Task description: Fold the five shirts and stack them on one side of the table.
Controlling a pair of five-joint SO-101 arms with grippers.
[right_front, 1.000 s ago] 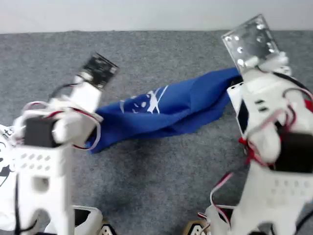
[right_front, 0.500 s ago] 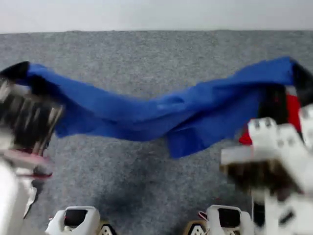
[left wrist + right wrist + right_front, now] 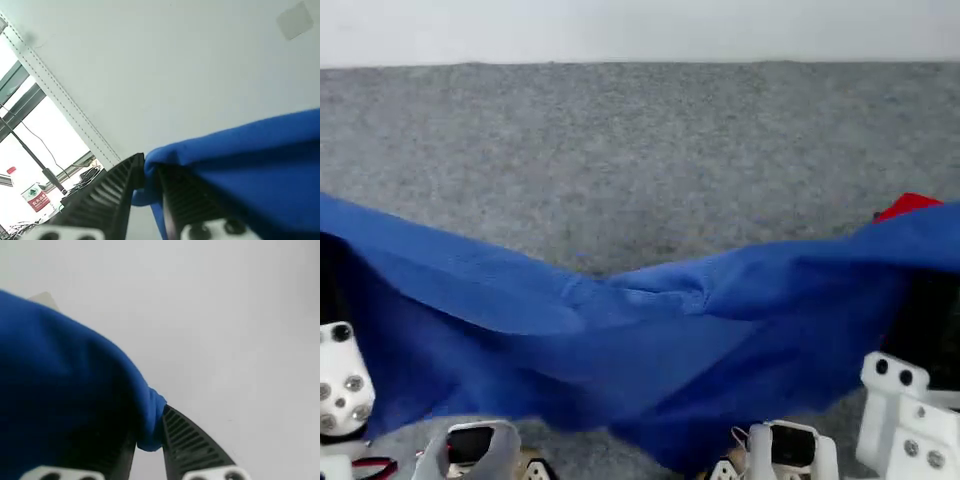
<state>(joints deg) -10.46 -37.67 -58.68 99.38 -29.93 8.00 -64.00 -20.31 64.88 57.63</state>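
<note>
Left gripper [image 3: 149, 169] and right gripper [image 3: 150, 436] clench the blue shirt [image 3: 670, 330], stretched above table [image 3: 620, 150]

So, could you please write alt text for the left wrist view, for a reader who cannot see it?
The left claw grips a fold of the blue shirt between its ridged black fingers. Behind are a pale wall, a bright window and a bottle.
</note>
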